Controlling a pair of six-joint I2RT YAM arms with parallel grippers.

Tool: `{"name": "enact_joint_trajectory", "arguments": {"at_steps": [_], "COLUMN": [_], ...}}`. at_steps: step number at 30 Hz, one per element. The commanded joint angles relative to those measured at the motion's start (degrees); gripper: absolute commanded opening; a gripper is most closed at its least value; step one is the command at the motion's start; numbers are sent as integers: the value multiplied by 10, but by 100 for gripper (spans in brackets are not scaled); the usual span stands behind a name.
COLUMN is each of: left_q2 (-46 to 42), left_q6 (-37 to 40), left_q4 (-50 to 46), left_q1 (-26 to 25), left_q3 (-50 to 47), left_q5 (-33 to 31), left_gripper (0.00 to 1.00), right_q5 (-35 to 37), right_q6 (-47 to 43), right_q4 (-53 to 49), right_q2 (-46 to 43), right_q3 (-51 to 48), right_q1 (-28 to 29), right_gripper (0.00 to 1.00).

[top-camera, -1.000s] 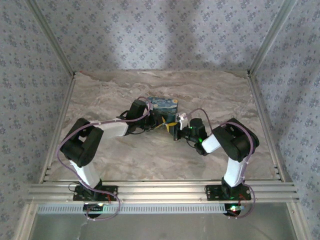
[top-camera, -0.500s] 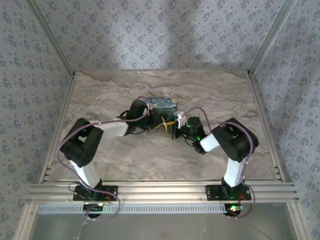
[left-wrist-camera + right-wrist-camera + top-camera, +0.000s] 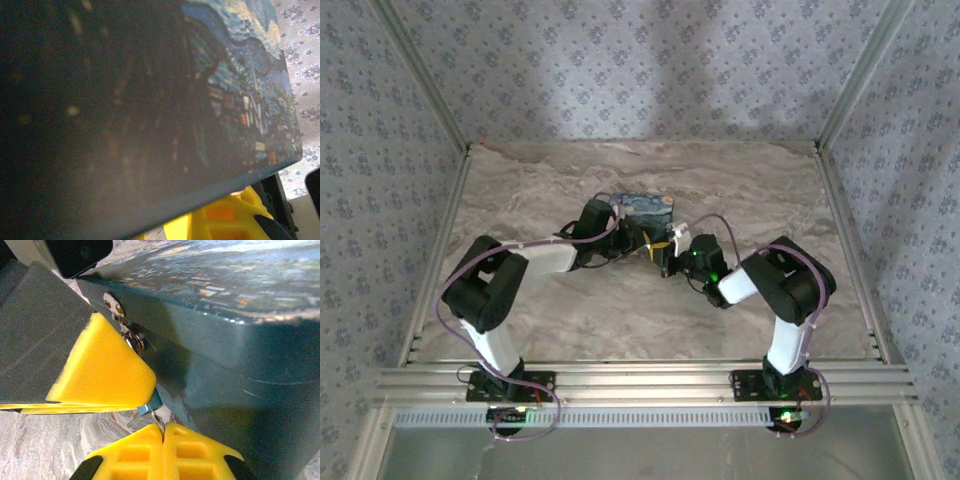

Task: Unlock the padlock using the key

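One marble table (image 3: 570, 322) | patterned walls (image 3: 650, 70) | right end effector (image 3: 162, 434) clenching key (image 3: 158, 418) | left end effector (image 3: 647, 244): cannot tell

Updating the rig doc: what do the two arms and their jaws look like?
The left arm and right arm both have white links, black joint housings and a lilac cable looped alongside. A green light glows near the right wrist. The jaws are bright yellow plastic with square pockets.
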Motion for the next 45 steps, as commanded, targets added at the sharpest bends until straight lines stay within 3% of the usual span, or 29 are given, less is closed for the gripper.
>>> {"name": "enact_joint_trajectory", "arguments": {"at_steps": [1,11,25,34,45], "left_q2": [21,28,-73,-94,-52], "left_q6": [-9,-8,14,-79,-122], "left_q4": [23,34,-16,122,201], "left_q1": [-21,-21,4,9,1], "left_q3": [-4,-14,-60,-146,-162], "left_q5": [72,62,16,-5,-10], "left_gripper": [17,34,61,58,53], "right_q5": [15,48,64,53,30], "right_q6": [11,27,59,144,235], "right_q4": [53,45,11,-15,-78], "right_q2": [6,19,18,-5,-29], "right_q3": [-4,-32,-41,-45,-28], "right_q1": [11,22,35,48,48], "right_gripper": [0,0,0,0,0]}}
